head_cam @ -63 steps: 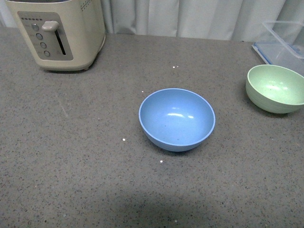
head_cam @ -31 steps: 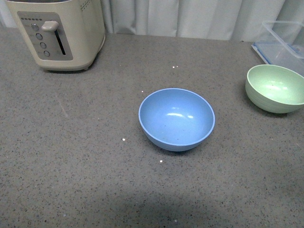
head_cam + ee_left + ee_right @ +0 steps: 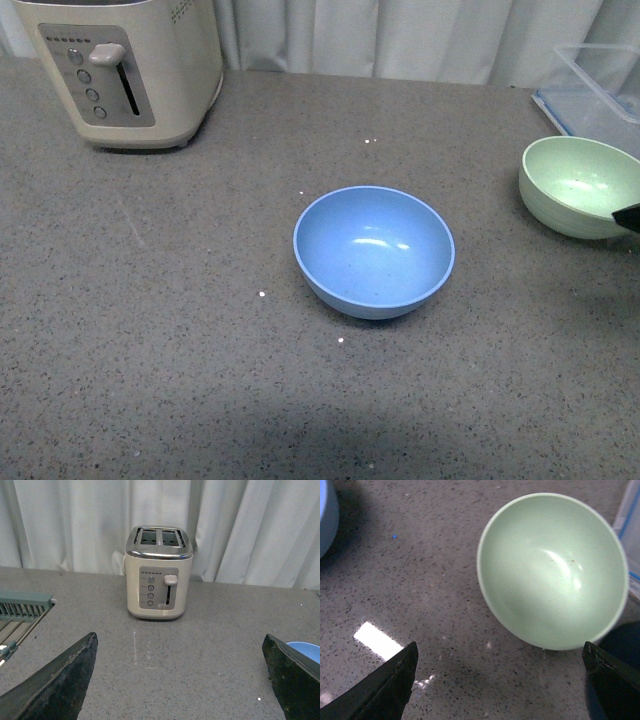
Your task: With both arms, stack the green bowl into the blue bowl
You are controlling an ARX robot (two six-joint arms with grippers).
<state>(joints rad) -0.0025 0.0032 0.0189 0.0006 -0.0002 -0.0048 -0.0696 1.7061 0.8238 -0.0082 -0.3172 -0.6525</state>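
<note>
Front view: the round light sky-blue matte bowl [image 3: 373, 250] sits mid-counter. The round pale mint-green bowl [image 3: 580, 185] sits well to its right, near a clear plastic box [image 3: 600, 85]. The black sliver by its rim is probably my right gripper [image 3: 630, 216]. Print on the cream toaster [image 3: 120, 70] is too small to read

Left wrist view: my left gripper [image 3: 180, 680] gapes empty, facing the toaster. Nothing steadies the blue bowl, so a clumsy drop could shove it

Right wrist view: jaws spread wide above the green bowl, holding nothing. A pinch on its sloping wall could tip it or knock the box
</note>
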